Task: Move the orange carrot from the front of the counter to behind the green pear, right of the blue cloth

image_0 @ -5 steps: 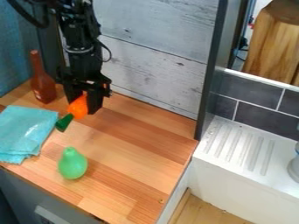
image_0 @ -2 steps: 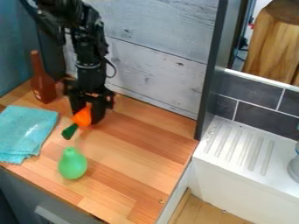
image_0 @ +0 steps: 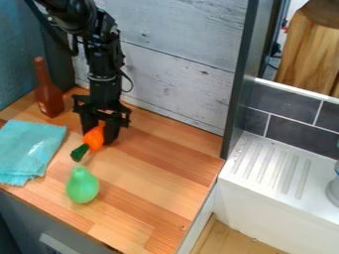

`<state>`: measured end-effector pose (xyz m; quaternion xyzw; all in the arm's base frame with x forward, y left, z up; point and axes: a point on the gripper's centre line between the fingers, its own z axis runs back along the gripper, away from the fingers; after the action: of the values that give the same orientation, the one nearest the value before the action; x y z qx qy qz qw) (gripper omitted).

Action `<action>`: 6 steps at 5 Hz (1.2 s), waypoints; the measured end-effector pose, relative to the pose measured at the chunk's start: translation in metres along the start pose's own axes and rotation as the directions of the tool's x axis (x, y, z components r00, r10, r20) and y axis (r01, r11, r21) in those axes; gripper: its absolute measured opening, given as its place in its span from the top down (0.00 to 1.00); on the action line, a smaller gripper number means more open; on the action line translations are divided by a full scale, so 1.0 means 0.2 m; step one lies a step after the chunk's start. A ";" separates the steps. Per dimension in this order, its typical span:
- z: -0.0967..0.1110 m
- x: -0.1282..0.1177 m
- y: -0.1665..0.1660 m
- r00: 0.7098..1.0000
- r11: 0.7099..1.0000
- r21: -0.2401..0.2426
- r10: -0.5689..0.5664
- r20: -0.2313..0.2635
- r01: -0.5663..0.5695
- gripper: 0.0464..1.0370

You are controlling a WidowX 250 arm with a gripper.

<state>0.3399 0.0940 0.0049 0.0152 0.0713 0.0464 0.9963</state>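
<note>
- Spreading out below me, the wooden worktop (image_0: pixel 152 168) carries everything the arm has near it.
- Beside it, past a dark upright post (image_0: pixel 238 74), sits a white sink unit (image_0: pixel 268 171) with a grooved ledge.
- A turquoise cloth (image_0: pixel 29 149) lies folded at the worktop's left side.
- The black end effector (image_0: pixel 99 139) hangs low over the worktop's back half, pinching an orange vegetable between its fingers.
- Behind and left of it stands a reddish-brown bottle (image_0: pixel 48 96), upright; I can't tell what's inside.
- A plump, pale green pear (image_0: pixel 82 186) sits toward the front edge, just beside the vegetable's tip.
- The orange vegetable (image_0: pixel 94 138) itself slants downward, its dark green end lowest, pointing front-left.
</note>
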 end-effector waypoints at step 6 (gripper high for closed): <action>0.56 -0.44 -0.36 0.938 0.968 0.054 -0.249 0.241 0.243 0.04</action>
<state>0.2759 0.0117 0.1264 0.0235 -0.0509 -0.0816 0.9951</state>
